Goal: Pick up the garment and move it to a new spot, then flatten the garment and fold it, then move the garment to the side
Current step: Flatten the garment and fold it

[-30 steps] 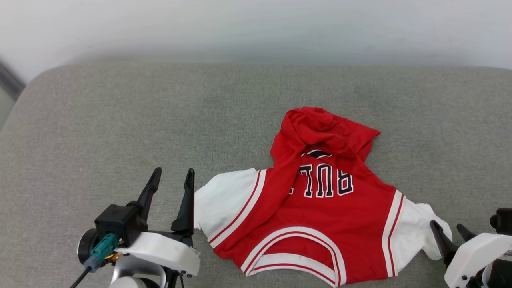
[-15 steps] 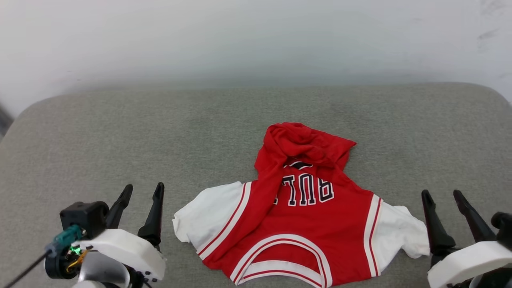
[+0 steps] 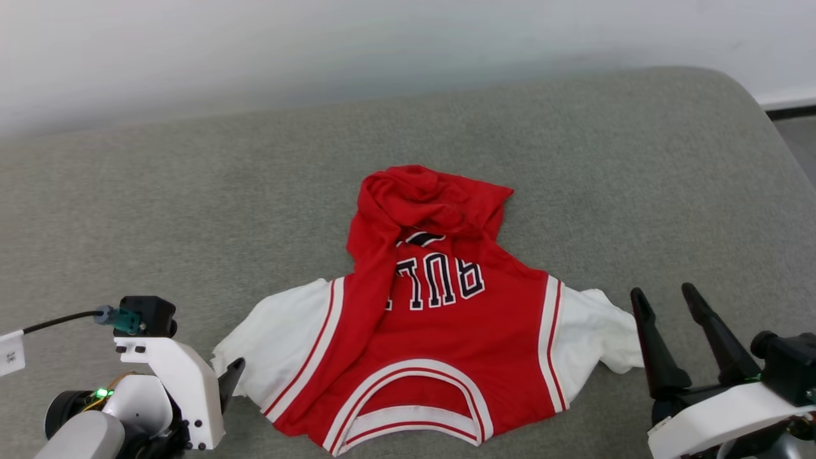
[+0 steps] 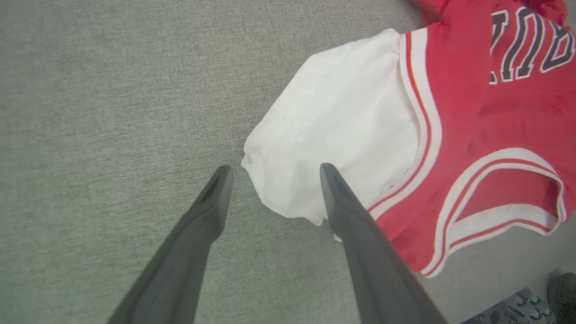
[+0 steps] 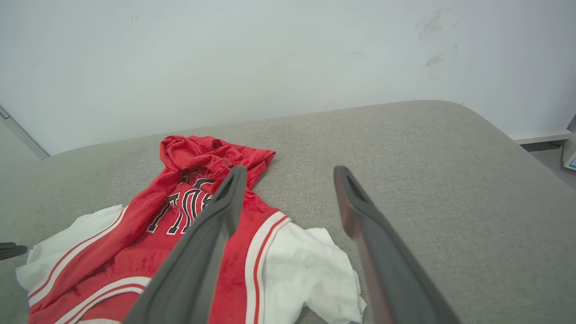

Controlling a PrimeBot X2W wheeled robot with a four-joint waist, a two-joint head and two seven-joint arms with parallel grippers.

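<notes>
- I see the bright red jersey shirt with white sleeves [image 3: 433,331] lying on the grey upholstered cushion [image 3: 191,191], collar end nearest me and far end bunched up.
- My left pincer [image 4: 274,167] stands wide open at the shirt's left sleeve. One finger is over the sleeve's corner, the other beside it, and it grips nothing.
- My right pincer [image 3: 663,291] is spread apart too, empty, just beside the shirt's right sleeve.
</notes>
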